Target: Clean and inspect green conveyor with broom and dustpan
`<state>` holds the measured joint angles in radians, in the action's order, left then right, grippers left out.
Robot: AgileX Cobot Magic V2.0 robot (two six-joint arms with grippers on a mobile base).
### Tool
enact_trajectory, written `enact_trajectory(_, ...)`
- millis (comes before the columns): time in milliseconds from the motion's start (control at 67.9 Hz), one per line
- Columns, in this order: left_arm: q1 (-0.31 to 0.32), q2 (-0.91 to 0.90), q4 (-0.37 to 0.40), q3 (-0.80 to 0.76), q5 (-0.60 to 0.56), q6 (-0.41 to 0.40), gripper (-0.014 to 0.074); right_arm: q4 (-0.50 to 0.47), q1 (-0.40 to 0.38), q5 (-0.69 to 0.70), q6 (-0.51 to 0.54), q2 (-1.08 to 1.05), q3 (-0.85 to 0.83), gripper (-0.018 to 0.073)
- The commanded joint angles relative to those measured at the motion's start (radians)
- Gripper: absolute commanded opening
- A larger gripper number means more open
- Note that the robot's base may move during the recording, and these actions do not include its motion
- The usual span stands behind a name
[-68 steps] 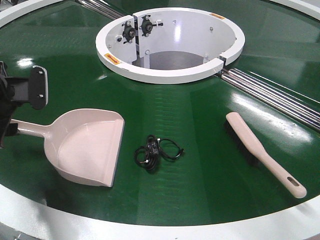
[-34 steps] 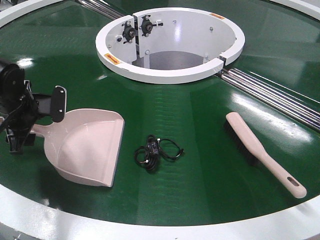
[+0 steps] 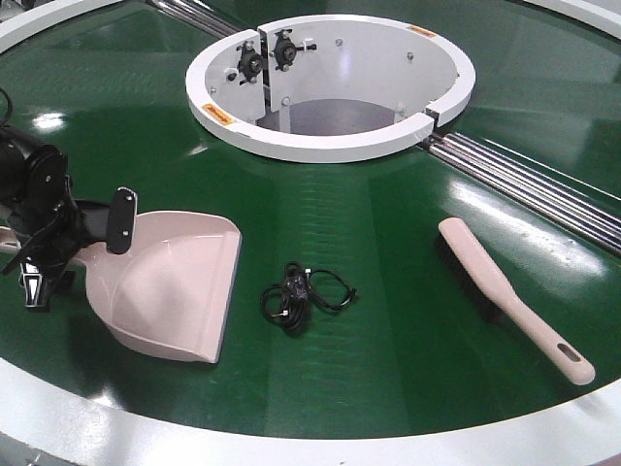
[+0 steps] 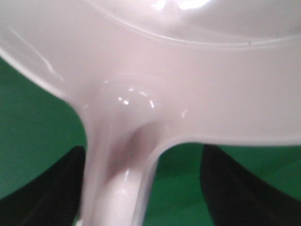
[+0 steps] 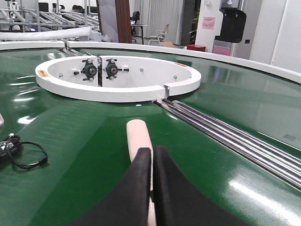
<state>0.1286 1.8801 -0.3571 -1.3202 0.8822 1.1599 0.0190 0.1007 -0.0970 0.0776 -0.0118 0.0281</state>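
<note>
Near the left rim of the conveyor (image 3: 388, 320), my left gripper (image 3: 80, 254) stood open astride the dustpan (image 3: 175, 282) handle, which ran straight back toward the wrist; I judged closing came next, the right gripper (image 5: 153, 165) pinched together above the broom (image 5: 139, 136)

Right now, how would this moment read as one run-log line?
left gripper open, straddling dustpan handle | right gripper shut, empty | broom lying on green conveyor | black cable near dustpan mouth

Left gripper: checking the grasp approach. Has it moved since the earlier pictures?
Yes. The left gripper moved away from the white hub, down to straddle the dustpan handle.
</note>
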Motion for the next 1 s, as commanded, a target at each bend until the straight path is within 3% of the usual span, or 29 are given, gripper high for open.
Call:
enact_trajectory(0, 0.004, -0.044, -0.012, -0.029, -0.035, -0.002, 0.0391, 0.004, -0.007, 0.077, 0.002, -0.01, 0.003, -0.0008)
enact_trajectory(383, 0.004, -0.044, -0.042, -0.029, -0.036, -0.002, 0.0051, 0.004, -0.007, 0.077, 0.002, -0.01, 0.003, -0.0008)
enact_trajectory(986, 0.004, -0.044, -0.064, -0.029, -0.058, -0.002, 0.0035, 0.004, -0.007, 0.077, 0.002, -0.01, 0.003, -0.0008)
